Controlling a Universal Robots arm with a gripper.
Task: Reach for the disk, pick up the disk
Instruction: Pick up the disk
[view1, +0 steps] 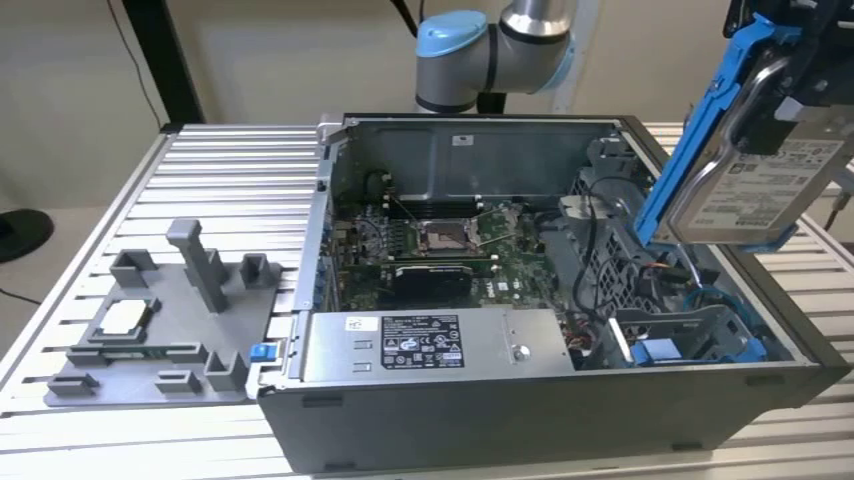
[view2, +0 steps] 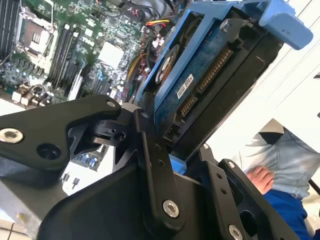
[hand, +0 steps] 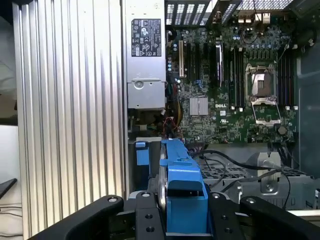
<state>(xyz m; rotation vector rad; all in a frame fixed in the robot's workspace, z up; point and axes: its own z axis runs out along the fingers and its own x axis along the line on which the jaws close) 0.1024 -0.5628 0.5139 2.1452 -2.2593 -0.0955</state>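
The disk (view1: 758, 185), a silver-grey drive with a white label in a blue bracket (view1: 694, 130), hangs tilted in the air above the open computer case's drive bay (view1: 674, 335), at the exterior view's right. My gripper (view1: 785, 95) is shut on its upper end. In the first wrist view the blue bracket (hand: 181, 172) sits edge-on between my black fingers (hand: 145, 215). In the second wrist view the disk's underside (view2: 200, 75), with its circuit board and connector, is clamped in the gripper (view2: 175, 150).
The open computer case (view1: 534, 410) holds a motherboard (view1: 447, 245) and a long grey box (view1: 427, 345) with a black-and-white label. A grey fixture (view1: 147, 330) with a small square chip (view1: 123, 317) stands at the exterior view's left on the slatted table (view1: 227, 180). A person's hand (view2: 260, 177) is nearby.
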